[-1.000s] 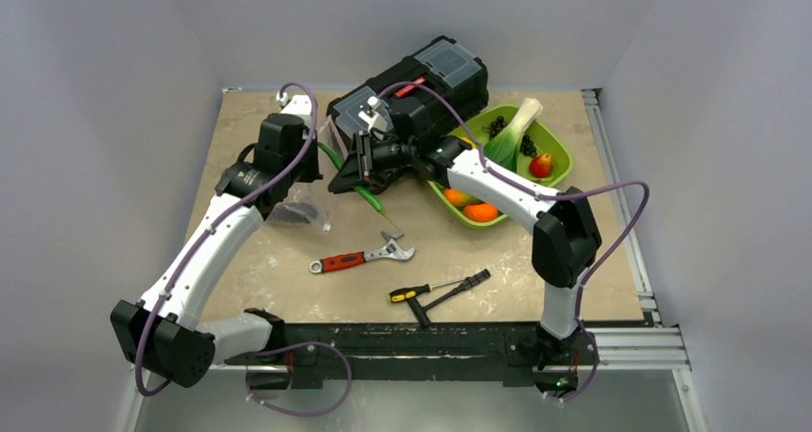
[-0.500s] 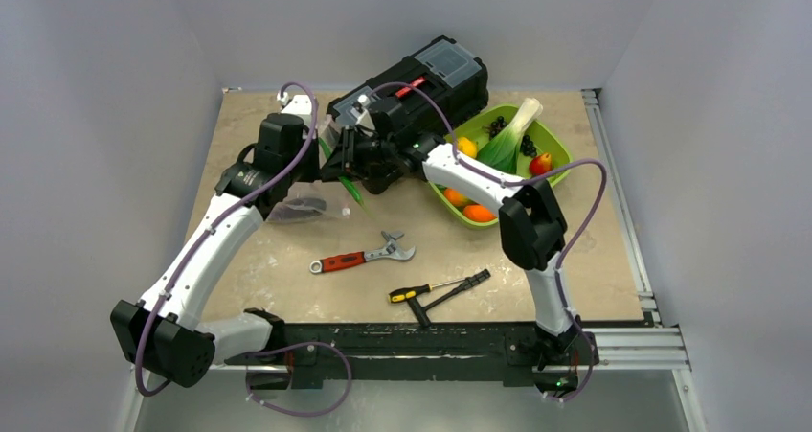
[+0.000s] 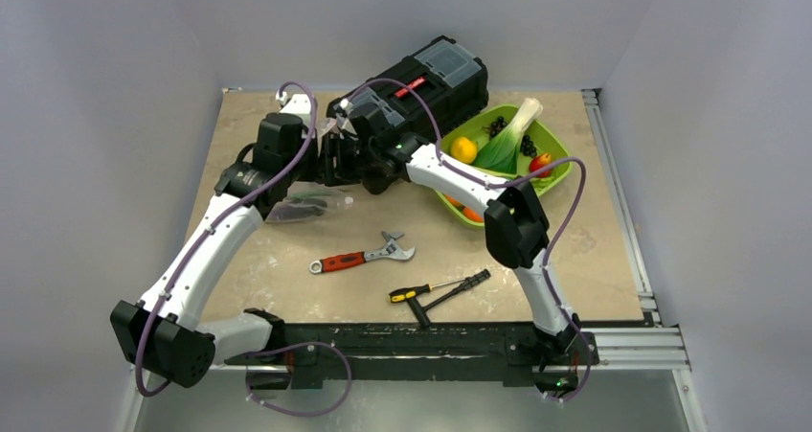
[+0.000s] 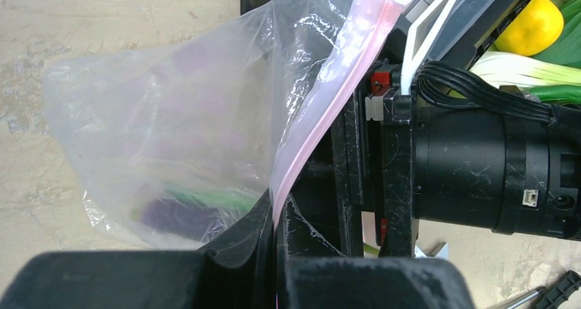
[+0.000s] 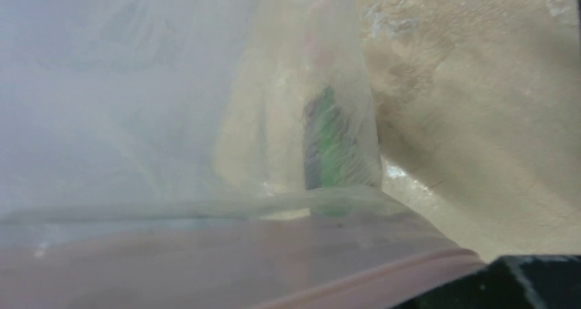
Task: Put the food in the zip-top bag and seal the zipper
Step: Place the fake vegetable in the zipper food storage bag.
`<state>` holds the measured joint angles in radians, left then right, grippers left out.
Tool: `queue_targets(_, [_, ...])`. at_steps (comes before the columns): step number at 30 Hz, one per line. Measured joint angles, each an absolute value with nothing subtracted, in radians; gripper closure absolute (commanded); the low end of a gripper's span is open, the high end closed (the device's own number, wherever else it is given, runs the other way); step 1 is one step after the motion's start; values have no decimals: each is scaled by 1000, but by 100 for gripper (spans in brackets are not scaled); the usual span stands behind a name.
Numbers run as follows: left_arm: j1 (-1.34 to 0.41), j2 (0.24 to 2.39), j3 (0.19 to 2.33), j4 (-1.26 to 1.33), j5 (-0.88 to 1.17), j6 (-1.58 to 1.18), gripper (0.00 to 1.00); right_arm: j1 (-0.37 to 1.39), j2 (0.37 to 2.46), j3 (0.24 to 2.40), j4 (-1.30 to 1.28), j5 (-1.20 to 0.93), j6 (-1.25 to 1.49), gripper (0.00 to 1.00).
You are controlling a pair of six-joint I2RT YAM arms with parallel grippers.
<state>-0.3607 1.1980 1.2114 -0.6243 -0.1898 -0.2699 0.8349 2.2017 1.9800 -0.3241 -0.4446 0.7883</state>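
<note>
The zip-top bag (image 4: 171, 117) lies on the counter (image 3: 287, 245) just in front of the black toolbox's (image 3: 426, 82) left end, its mouth raised; the left claw (image 4: 274, 216) is clamped on the pink zipper (image 4: 322, 110) near one end, with its fingers pressed together and the strip pinched between them. Through the clear film a slim green pod (image 4: 209, 198) and a dark purple piece (image 4: 168, 216) show low in the bag; the right claw (image 3: 333, 157) is at the bag's mouth, close to the toolbox's left end, and it is about half open. The lime-green tray (image 3: 560, 164) to the right of the toolbox holds more food: a yellow-orange fruit (image 3: 464, 149) and a black grape bunch (image 3: 498, 125).
</note>
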Motion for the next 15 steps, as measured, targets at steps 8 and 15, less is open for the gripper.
queue_targets(8, [-365,1190,1211,-650,-179,-270,100,841,2151,1918,-336,-371,705,44])
queue_targets(15, [-365,1193,1211,-644,-182,-270,100,841,1982,1824,-355,-355,657,39])
